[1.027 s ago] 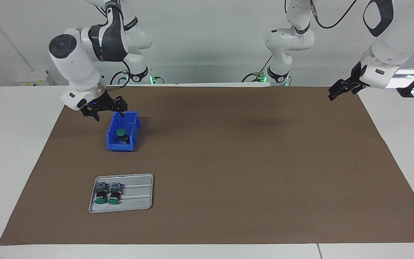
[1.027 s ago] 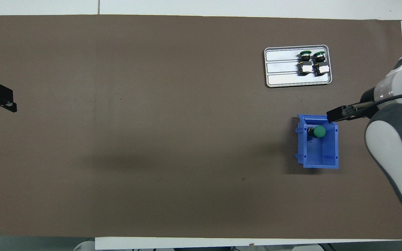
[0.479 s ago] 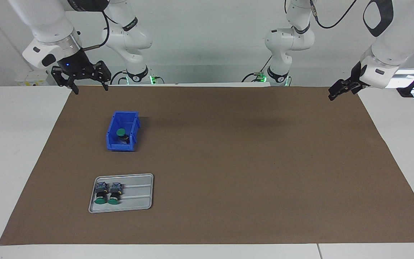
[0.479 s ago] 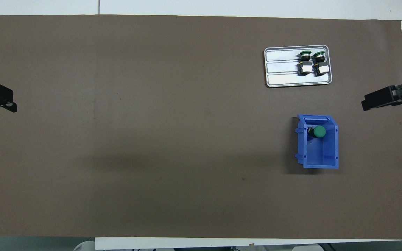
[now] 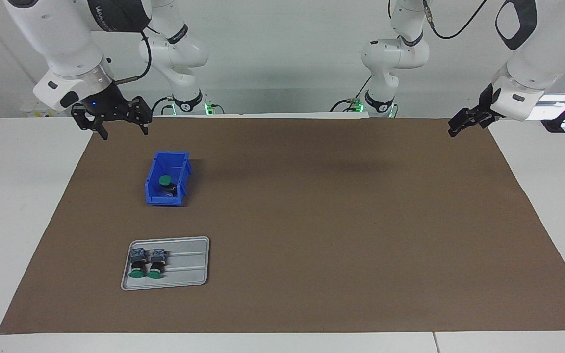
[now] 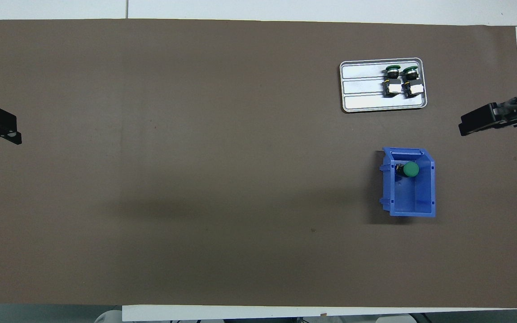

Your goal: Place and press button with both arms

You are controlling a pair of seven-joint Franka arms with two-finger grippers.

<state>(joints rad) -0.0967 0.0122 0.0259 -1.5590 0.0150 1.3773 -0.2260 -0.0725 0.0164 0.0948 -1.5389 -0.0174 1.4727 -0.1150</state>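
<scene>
Surface [image 5: 312,220] under its brown mat carries a blue bin [image 5: 151,195] toward my right arm's end, and a grey tray [image 5: 189,267] farther from me than the bin. One button [image 5: 165,180] stands in the bin, green cap up, so placing looks done; two spare buttons [image 5: 143,264] lie in the tray. My right tool [image 5: 111,126] hangs empty, fingers apart, over the mat's edge. My left tool [image 5: 463,125] waits, also apart. Whether pressing happened, I can't tell.
</scene>
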